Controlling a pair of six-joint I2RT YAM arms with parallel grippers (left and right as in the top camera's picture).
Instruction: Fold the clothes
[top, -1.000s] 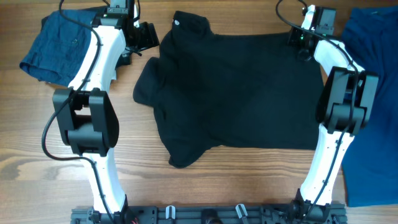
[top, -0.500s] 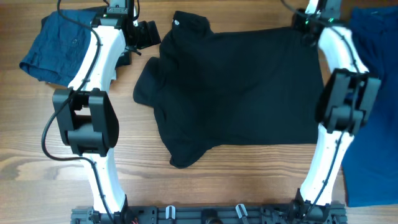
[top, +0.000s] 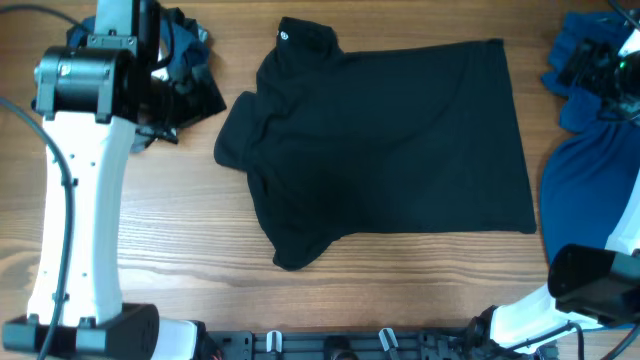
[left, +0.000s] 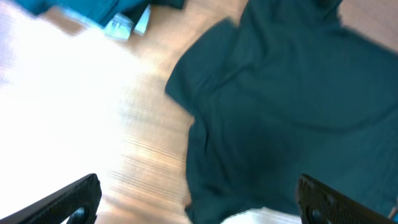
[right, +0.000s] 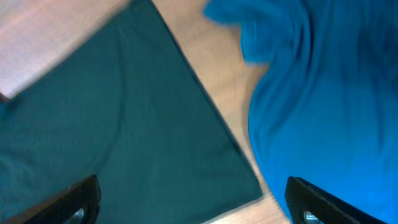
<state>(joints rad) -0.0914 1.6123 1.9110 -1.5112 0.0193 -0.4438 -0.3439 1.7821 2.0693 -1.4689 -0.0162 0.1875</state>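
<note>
The clothes' main piece, a large black collared shirt (top: 385, 150), lies spread flat in the middle of the table, collar at the far left. My left gripper (top: 185, 108) hangs raised off the shirt's left sleeve, over bare wood. In the left wrist view it (left: 199, 205) is open and empty, with the shirt (left: 298, 106) below and to the right. My right gripper (top: 588, 70) is up at the far right, over blue cloth. From the right wrist camera it (right: 199, 205) is open and empty above the shirt's hem corner (right: 112, 124).
A royal blue garment (top: 590, 200) is heaped along the right edge, also in the right wrist view (right: 323, 93). A dark blue garment (top: 185, 45) lies at the far left, partly hidden by my left arm (top: 80, 180). Bare wood (top: 400, 290) runs along the front.
Both arms have lifted away from the shirt's far edge and swung outward. The right gripper has opened and let go of the shirt; the left has opened wider. The shirt lies flat.
</note>
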